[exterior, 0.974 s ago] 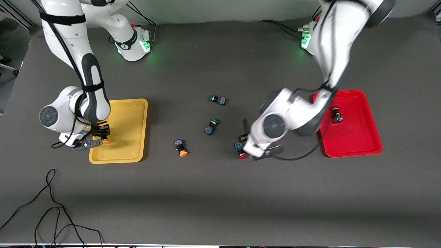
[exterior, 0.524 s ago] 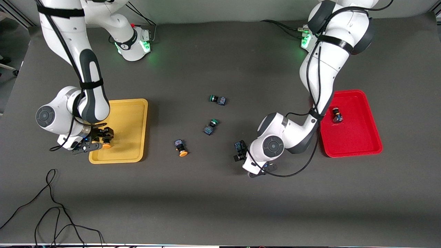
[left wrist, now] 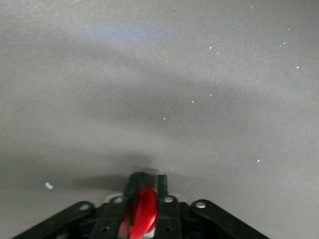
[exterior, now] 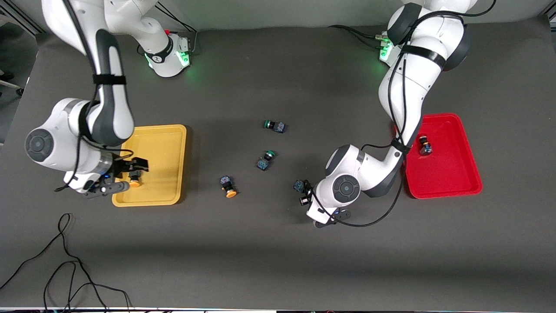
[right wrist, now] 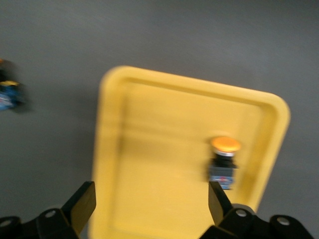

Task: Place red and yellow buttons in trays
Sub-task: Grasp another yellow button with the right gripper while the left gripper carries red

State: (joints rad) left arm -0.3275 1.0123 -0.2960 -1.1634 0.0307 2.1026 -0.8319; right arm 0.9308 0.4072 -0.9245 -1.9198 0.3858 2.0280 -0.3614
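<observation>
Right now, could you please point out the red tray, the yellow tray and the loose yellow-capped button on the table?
red tray point(exterior: 451, 176): front view, bare floor.
yellow tray point(exterior: 165, 148): front view, bare floor.
loose yellow-capped button point(exterior: 229, 187): front view, between body and cap.

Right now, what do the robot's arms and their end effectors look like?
Both arms are glossy white with dark grey joints, black straps and black cables running along them. Green lights glow at their bases. The left end effector and the right end effector are black, with two thin fingers each.
</observation>
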